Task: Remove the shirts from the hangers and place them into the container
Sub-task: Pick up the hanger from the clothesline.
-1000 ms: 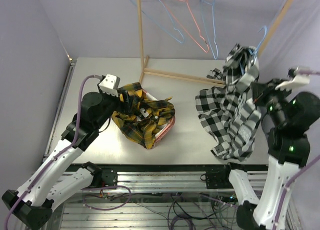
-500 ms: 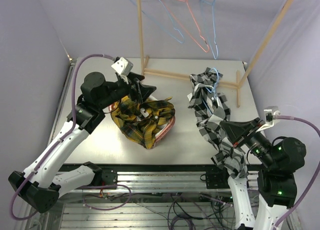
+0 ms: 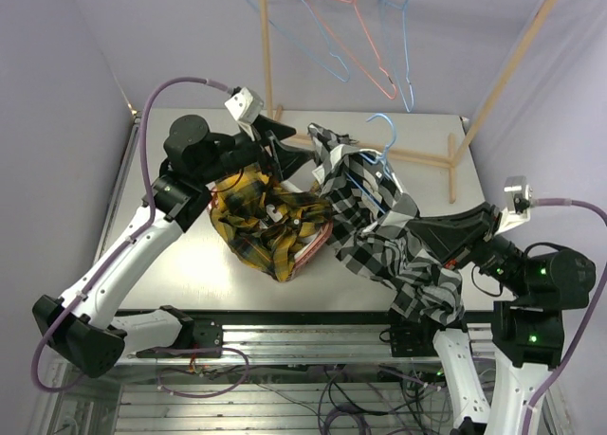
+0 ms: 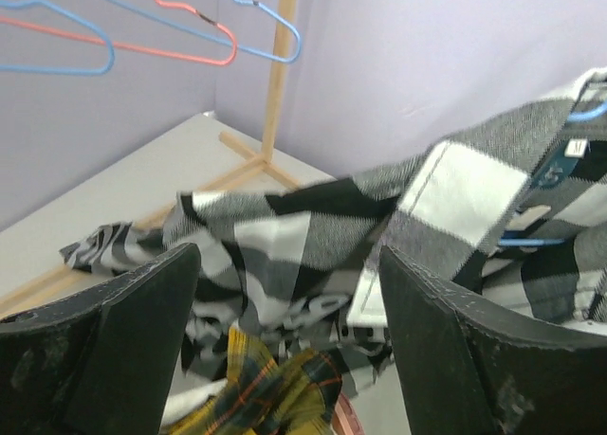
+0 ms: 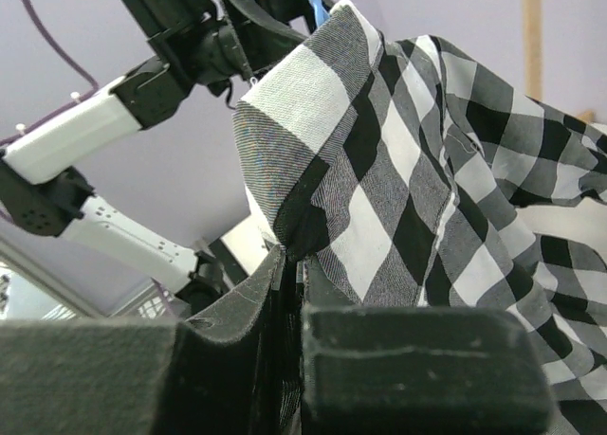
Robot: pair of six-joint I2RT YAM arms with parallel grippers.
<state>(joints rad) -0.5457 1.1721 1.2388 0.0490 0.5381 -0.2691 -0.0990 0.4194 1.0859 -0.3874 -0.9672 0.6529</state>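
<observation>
My right gripper [image 3: 418,234] is shut on a fold of the black-and-white checked shirt [image 3: 372,219], which hangs in the air just right of the container [image 3: 321,244]. A light blue hanger [image 3: 382,136] is still inside that shirt, hook sticking up. The yellow-and-black plaid shirt [image 3: 267,222] fills the salmon-pink container. My left gripper [image 3: 283,143] is open above the container's far side, close to the checked shirt's upper edge. In the left wrist view, checked shirt [image 4: 313,217] spans the gap of the left gripper [image 4: 289,257], untouched. The right gripper [image 5: 296,257] pinches checked cloth [image 5: 417,170].
Three bare hangers, two blue [image 3: 321,48] [image 3: 404,51] and one pink-red [image 3: 358,39], hang on the wooden rack [image 3: 266,65] at the back. The rack's base bars [image 3: 427,155] lie on the table behind the shirt. A wall stands close on the left.
The right arm has swung the checked shirt and its hanger leftward from the rack's right pole to beside the container. The left gripper rose off the plaid shirt, moved right and opened wider.
</observation>
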